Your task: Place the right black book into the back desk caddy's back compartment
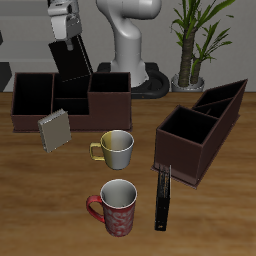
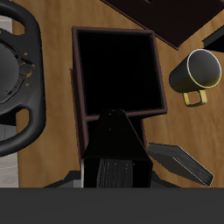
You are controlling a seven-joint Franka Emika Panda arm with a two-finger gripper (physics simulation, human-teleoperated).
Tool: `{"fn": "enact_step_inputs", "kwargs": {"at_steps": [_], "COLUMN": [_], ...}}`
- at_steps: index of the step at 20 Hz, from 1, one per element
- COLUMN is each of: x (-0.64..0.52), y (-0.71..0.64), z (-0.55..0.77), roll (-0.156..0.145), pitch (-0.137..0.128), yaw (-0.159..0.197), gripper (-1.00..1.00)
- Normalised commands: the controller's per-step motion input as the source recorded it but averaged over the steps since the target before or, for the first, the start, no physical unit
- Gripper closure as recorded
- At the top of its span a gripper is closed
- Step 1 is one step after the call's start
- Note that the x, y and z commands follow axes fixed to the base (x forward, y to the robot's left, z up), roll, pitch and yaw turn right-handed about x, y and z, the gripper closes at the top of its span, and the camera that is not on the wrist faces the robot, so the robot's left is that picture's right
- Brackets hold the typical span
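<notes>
The right black book (image 1: 73, 62) hangs upright in my gripper (image 1: 66, 42), which is shut on its upper end. Its lower end is just above the middle of the back desk caddy (image 1: 110, 102), a long low dark-brown box at the table's back. In the wrist view the book (image 2: 115, 144) shows edge-on below the gripper (image 2: 114, 168), over the caddy's middle compartments. I cannot tell whether the book touches the caddy's walls.
A small grey book (image 1: 53, 130) leans in front of the back caddy, also in the wrist view (image 2: 180, 163). A yellow-handled mug (image 1: 115, 148), a red mug (image 1: 118, 206), a thin black book (image 1: 163, 198) and a slant-walled caddy (image 1: 205, 128) stand nearer the front.
</notes>
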Motion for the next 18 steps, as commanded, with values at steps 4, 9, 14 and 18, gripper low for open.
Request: {"fn": "enact_step_inputs", "kwargs": {"at_steps": [4, 9, 14, 18], "x": [0.11, 0.1, 0.12, 0.15], "y": [-0.37, -0.23, -0.19, -0.15], "z": [-0.15, -0.08, -0.01, 0.12], "roll": [-0.067, -0.037, -0.001, 0.056], "pitch": [0.008, 0.027, -0.015, -0.057], "yaw": [0.232, 0.051, 0.066, -0.031], "gripper": [1.0, 1.0, 1.0, 1.0]}}
